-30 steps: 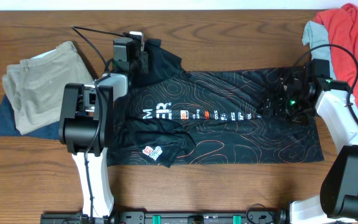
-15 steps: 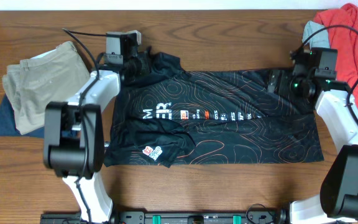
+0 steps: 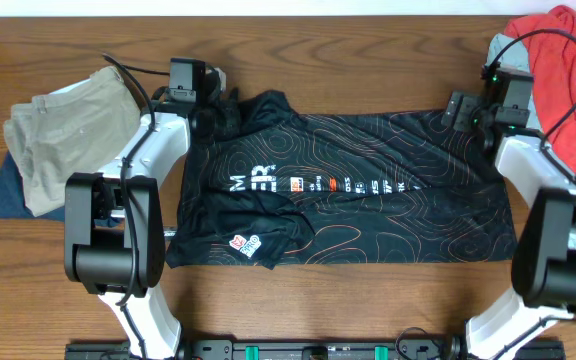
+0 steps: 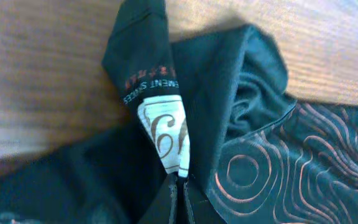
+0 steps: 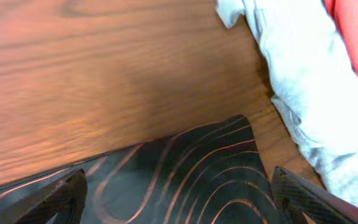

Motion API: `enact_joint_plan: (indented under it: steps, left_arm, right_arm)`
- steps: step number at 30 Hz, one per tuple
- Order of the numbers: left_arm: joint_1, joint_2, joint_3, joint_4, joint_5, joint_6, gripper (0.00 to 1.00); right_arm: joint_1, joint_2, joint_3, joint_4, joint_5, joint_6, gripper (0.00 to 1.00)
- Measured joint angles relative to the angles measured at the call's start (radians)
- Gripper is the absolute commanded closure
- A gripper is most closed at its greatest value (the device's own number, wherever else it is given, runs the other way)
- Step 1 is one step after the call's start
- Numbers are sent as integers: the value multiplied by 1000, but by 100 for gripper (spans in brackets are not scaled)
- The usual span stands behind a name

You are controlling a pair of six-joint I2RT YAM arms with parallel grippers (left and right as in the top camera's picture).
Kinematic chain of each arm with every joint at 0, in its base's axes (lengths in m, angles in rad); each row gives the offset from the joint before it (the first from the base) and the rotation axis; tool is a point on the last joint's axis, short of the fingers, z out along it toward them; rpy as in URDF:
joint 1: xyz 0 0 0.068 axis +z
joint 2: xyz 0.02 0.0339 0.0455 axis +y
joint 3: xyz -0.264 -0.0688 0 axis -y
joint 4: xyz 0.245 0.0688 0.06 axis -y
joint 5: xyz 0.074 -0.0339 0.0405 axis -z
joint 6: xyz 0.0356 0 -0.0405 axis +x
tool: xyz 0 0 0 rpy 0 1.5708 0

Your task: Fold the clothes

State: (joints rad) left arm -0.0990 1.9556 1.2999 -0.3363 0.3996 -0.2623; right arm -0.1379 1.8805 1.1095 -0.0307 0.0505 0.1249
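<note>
The black jersey (image 3: 368, 190) is lying spread across the middle of the worktop (image 3: 368, 40), the left pincer (image 4: 179, 186) is clamping its far left edge, and the right pincer (image 5: 179, 172) is hanging wide apart over the far right corner, which I think needs pinching next to start the fold.

Robot lab bench: two arms (image 3: 146, 295) at a wooden table (image 3: 368, 40).

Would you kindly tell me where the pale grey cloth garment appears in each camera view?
Overhead: the pale grey cloth garment is at the top right, against the red garment.
Left wrist: not in view.
Right wrist: it runs along the right side, top to bottom.
Shared landmark: the black jersey with copper contour lines, visible in all three views.
</note>
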Motion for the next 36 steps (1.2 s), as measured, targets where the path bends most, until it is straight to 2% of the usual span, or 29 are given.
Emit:
enact_joint_plan:
  steps: [6, 11, 13, 14, 15, 16, 17, 18, 19, 23, 29, 36]
  left_arm:
    - [8, 0, 0, -24, 3, 0, 94]
    - [11, 0, 0, -24, 5, 0, 94]
    - [11, 0, 0, -25, 6, 0, 94]
    - [11, 0, 0, -25, 6, 0, 94]
    - [11, 0, 0, -25, 6, 0, 94]
    - [11, 0, 0, -25, 6, 0, 94]
    - [11, 0, 0, -25, 6, 0, 94]
    - [11, 0, 0, -25, 6, 0, 94]
    - [11, 0, 0, -26, 6, 0, 94]
    - [11, 0, 0, -39, 6, 0, 94]
    - [21, -23, -1, -145, 6, 0, 94]
    - [64, -206, -1, -296, 6, -1, 94]
  right_arm:
    - [-25, 114, 12, 117, 32, 1, 16]
    - [-43, 170, 23, 182, 37, 2, 18]
    - [-43, 186, 24, 185, 37, 2, 23]
    - [-43, 193, 24, 185, 37, 2, 32]
    - [-43, 200, 24, 185, 36, -1, 47]
    - [-43, 206, 24, 187, 35, 0, 68]
    - [-43, 210, 26, 192, 31, 7, 82]
    - [-43, 210, 27, 190, 34, 8, 90]
    - [-43, 210, 29, 187, 34, 9, 92]
    - [-43, 211, 31, 181, 35, 14, 95]
    - [-55, 193, 44, 102, 35, 37, 99]
    - [-100, 110, 41, -77, 39, 53, 99]
